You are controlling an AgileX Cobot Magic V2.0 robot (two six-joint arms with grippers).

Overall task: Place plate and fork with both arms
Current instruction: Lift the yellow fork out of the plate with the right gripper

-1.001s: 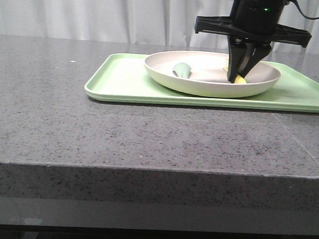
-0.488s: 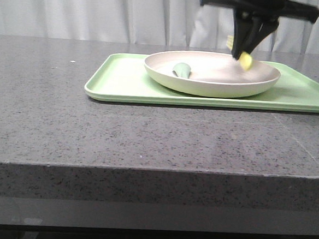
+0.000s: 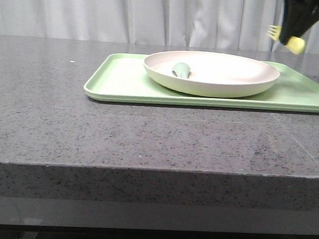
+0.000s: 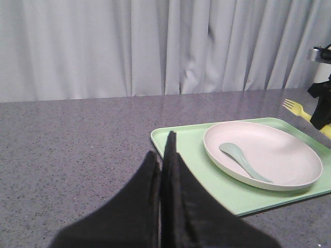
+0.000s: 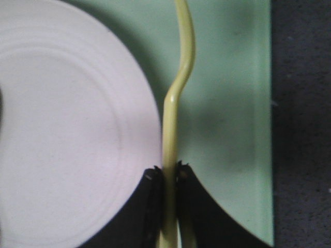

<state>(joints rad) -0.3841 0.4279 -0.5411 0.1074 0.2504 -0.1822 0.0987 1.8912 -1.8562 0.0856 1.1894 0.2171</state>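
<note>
The right claw [image 5: 166,178] was clamped on the fork [image 5: 176,103], held aloft above the tray [image 5: 232,103] just beside the plate's [image 3: 212,74] right rim. The plate sat on the tray, a grey-green utensil [image 4: 243,160] lying inside it. The left claw [image 4: 164,160] was closed and empty, over bare bench [image 3: 147,135].

Risk: the slim fork could pivot or slip in the narrow pinch. Open bench lay left of and in front of the tray.

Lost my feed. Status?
Right gripper shut on fork, airborne over tray. Left gripper shut, empty. Plate on tray, spoon inside.
</note>
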